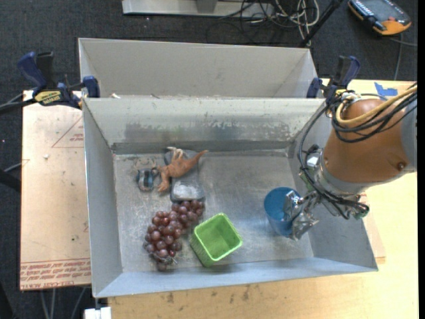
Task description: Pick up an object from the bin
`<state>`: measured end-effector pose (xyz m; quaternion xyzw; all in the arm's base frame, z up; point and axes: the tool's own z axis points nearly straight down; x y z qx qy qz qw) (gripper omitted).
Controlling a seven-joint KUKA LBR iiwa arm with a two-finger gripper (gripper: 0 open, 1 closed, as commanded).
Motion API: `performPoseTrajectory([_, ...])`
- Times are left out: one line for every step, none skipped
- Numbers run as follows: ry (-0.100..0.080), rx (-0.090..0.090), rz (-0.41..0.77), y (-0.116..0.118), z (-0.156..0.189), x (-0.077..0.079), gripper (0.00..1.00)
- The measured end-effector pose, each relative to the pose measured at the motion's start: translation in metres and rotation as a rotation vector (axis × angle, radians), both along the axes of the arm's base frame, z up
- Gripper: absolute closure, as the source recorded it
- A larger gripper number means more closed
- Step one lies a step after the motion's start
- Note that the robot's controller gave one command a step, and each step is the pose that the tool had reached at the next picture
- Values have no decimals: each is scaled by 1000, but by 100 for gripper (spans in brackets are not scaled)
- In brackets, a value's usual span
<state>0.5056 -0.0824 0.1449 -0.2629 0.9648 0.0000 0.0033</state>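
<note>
My gripper hangs low at the right side of the bin, its metal fingers right against a blue round cup that lies there. The fingers overlap the cup's right edge. A green square cup sits to the left of it near the bin's front. Whether the fingers are closed on the blue cup is unclear from this angle.
A bunch of dark red plastic grapes lies front left. Behind it are a small grey-white block, an orange toy dinosaur and a small blue-grey thing. The orange-covered arm reaches in over the right wall.
</note>
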Motion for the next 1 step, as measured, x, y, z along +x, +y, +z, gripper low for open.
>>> performPoseTrajectory([11, 1, -1, -9, 42, 8, 100])
